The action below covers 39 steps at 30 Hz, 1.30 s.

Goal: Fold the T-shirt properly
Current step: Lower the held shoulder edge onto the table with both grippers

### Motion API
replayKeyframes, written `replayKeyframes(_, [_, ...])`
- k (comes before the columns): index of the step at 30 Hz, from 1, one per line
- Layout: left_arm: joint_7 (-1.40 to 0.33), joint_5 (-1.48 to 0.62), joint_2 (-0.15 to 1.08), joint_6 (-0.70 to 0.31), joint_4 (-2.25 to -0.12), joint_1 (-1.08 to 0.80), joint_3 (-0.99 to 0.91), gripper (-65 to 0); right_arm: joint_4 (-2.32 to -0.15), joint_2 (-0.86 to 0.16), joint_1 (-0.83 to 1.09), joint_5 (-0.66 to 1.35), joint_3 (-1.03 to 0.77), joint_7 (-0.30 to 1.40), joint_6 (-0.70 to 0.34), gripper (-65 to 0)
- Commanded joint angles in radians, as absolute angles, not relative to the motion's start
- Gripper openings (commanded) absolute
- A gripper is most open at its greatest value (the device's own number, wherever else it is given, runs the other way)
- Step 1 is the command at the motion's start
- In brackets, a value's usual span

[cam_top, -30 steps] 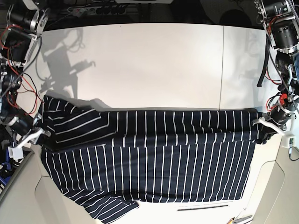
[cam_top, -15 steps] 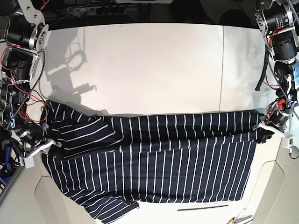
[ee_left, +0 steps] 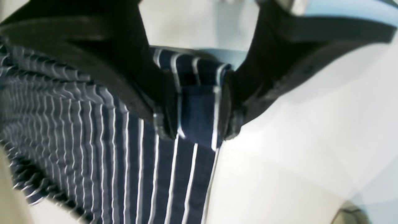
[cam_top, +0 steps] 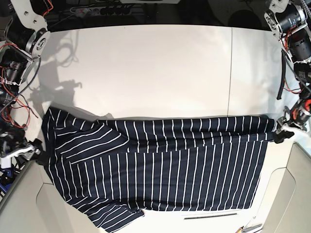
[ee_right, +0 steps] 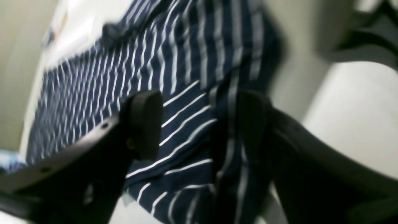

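Striped navy T-shirt (cam_top: 160, 170), laid on white table (cam_top: 155, 68); left gripper (ee_left: 196, 115) part open around its corner edge; right gripper (ee_right: 199, 124) released, jaws apart, straddling sleeve cloth

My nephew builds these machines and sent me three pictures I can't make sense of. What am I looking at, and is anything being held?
It is a robot with two arms, meant to fold the T-shirt, a navy one with thin white stripes, spread on the white table. The wide picture looks down on the table; the other two come from cameras on the arms' wrists. At that picture's right edge is the left gripper. Its close-up shows the black fingers on either side of a fold of cloth; whether they grip it is unclear. The right gripper stands open over the shirt's other end, holding nothing.
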State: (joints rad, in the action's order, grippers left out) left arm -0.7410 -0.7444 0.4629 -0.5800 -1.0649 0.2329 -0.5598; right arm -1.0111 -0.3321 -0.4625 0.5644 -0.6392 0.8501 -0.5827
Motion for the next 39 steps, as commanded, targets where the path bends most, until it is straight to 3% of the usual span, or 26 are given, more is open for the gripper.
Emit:
replayKeyframes(1, [-0.738, -0.790, 0.490, -0.597, -1.080, 0.250, -0.583, -39.4, -1.032, -0.349, -0.483, 0.587, -0.678, 0.839, -0.588, -26.2])
replayKeyframes(8, [-0.751, -0.857, 0.496, -0.618, -1.080, 0.179, -0.622, -23.9, -1.032, -0.370, -0.366, 0.659, -0.785, 0.830, -0.588, -26.2])
replayKeyframes(16, [-0.700, -0.850, 0.458, -0.618, -1.080, 0.141, -0.622, -23.7, -1.030, -0.363, -0.251, 0.701, -0.783, 0.790, -0.588, -26.2])
replayKeyframes(19, [-0.693, -0.830, 0.442, -0.618, -1.080, 0.141, -0.621, -19.3, -1.030, -0.363, -0.234, 0.708, -0.770, 0.789, -0.588, -26.2])
replayKeyframes(28, [-0.654, -0.762, 0.413, -0.617, -1.079, 0.141, -0.564, -19.3, -1.028, -0.361, -0.233, 0.741, -0.645, 0.773, -0.588, -26.2])
replayKeyframes(39, [-0.587, -0.712, 0.369, -0.565, -1.079, 0.141, -0.508, -19.4, -1.028, -0.255, -0.236, 0.713, -0.615, 0.756, -0.587, -26.2])
